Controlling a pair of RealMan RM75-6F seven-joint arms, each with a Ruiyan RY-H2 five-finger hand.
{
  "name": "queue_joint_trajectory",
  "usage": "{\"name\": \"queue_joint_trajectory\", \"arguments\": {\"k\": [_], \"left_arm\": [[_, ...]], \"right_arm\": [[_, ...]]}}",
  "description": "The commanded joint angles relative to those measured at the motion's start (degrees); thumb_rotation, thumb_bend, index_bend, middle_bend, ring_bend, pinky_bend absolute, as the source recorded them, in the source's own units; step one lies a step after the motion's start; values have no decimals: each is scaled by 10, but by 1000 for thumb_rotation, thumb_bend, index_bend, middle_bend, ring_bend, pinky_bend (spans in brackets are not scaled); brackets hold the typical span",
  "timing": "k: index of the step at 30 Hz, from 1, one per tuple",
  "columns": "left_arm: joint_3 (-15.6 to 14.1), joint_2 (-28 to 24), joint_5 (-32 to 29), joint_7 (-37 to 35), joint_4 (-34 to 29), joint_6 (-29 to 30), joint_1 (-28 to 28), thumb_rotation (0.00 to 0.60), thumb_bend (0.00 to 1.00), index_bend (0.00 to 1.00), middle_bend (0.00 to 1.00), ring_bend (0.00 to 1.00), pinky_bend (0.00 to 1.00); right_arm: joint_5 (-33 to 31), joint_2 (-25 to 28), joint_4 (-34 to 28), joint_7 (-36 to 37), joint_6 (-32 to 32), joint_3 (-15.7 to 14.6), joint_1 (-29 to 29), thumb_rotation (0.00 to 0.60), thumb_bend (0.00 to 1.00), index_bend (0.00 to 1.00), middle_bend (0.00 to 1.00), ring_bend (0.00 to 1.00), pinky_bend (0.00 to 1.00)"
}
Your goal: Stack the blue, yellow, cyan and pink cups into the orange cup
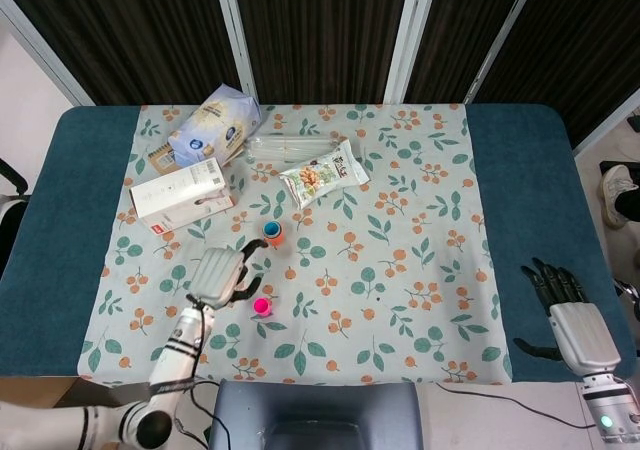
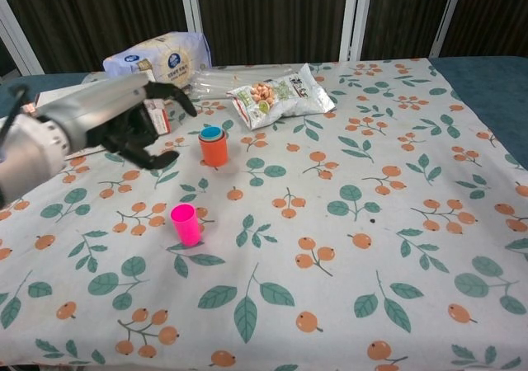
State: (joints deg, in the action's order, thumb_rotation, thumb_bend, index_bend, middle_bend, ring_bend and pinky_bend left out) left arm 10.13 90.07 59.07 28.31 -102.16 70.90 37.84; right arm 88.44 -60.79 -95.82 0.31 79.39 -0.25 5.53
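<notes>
Pink cup [image 2: 185, 224] stands alone nearest us, the one cup we see unstacked; our left hand [image 2: 140, 128] hangs released at its eleven o'clock, holding nothing. Beyond, orange cup [image 2: 214, 147] holds the blue cup [image 2: 212, 132].

No legible text on the box [image 1: 182, 194], bag [image 1: 214, 123] or snack packet [image 1: 322, 174].

Far side of floral tablecloth [image 1: 420, 230], 10–12 o'clock: blue-white bag [image 1: 213, 122], white carton [image 1: 182, 195], clear packet [image 1: 290, 148], snack bag [image 1: 323, 173].
</notes>
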Motion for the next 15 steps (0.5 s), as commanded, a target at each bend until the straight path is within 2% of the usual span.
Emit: {"name": "queue_joint_trajectory", "arguments": {"k": [1, 3, 6, 9, 13, 15], "left_arm": [[-75, -37, 83, -38, -40, 41, -61, 600, 359, 295, 1000, 1000, 1000], [-87, -28, 97, -41, -35, 44, -69, 600, 359, 292, 1000, 1000, 1000], [-89, -15, 85, -48, -21, 28, -73, 600, 361, 265, 1000, 1000, 1000], [-83, -3, 62, -56, -4, 4, -71, 600, 359, 238, 1000, 1000, 1000], [-77, 12, 61, -55, 21, 2, -71, 600, 358, 237, 1000, 1000, 1000], [-73, 36, 50, -56, 57, -8, -70, 600, 357, 237, 1000, 1000, 1000]], "right_arm": [[-10, -5, 1, -10, -2, 4, 1, 600, 140, 0, 0, 0, 0], [-13, -8, -1, -14, -5, 4, 1, 600, 140, 0, 0, 0, 0], [-10, -7, -3, -11, -4, 2, 1, 600, 140, 0, 0, 0, 0], [-14, -11, -3, -15, 9, 7, -4, 600, 140, 0, 0, 0, 0], [-15, -12, -4, -13, 13, 8, -6, 600, 140, 0, 0, 0, 0], [-17, -11, -5, -11, 13, 8, -7, 600, 140, 0, 0, 0, 0]]}}
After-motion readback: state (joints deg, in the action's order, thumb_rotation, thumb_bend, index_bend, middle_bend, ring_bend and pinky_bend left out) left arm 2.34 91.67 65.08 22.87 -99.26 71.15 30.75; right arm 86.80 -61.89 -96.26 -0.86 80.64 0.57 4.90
